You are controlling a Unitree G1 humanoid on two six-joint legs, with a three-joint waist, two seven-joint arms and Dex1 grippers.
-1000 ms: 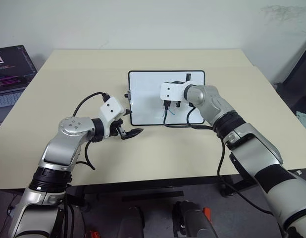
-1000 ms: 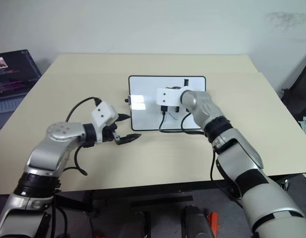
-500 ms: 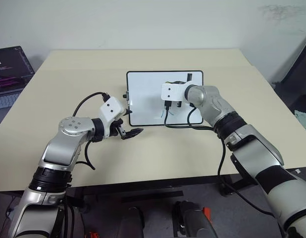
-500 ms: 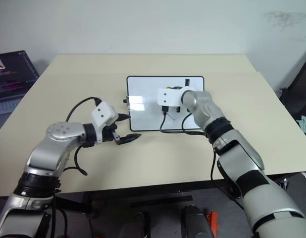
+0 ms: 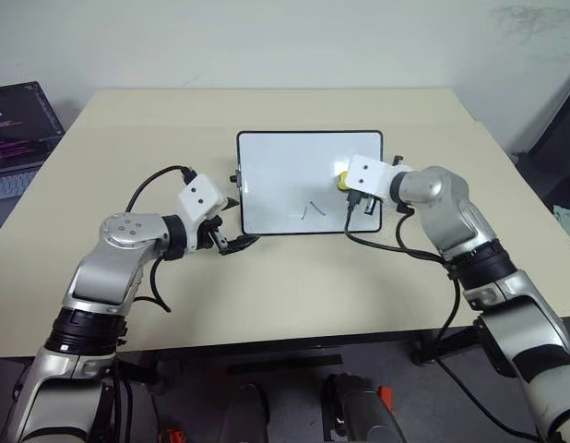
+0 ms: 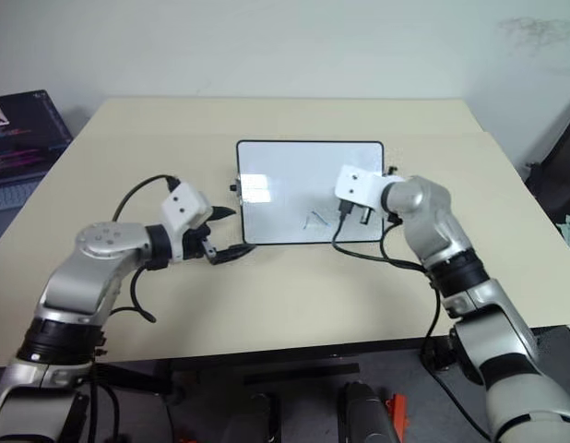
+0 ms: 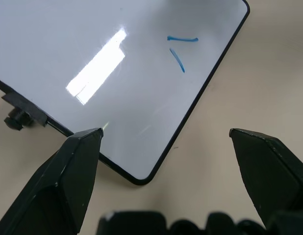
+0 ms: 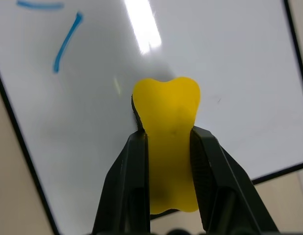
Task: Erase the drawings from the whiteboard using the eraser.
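The whiteboard (image 5: 285,171) lies flat in the middle of the table. Of the drawings (image 5: 311,209), two short blue strokes show near its front edge, also seen as drawings (image 7: 178,51) and drawings (image 8: 63,39) in the wrist views. My right gripper (image 8: 167,134) is shut on the yellow eraser (image 8: 166,117), which rests on the board's right part, to the right of the strokes; from the head the eraser (image 5: 342,180) peeks out beside the wrist. My left gripper (image 7: 166,139) hangs open over the table just off the board's near left corner, nothing between its fingers.
A laptop (image 5: 13,129) sits past the table's left edge. A black cable (image 5: 377,242) trails from my right wrist over the board's near right corner. A small black knob (image 5: 235,179) sticks out from the board's left side. Bare tabletop surrounds the board.
My right gripper has slid with the eraser from the board's middle to its right side, uncovering two blue strokes. The left arm has stayed put.
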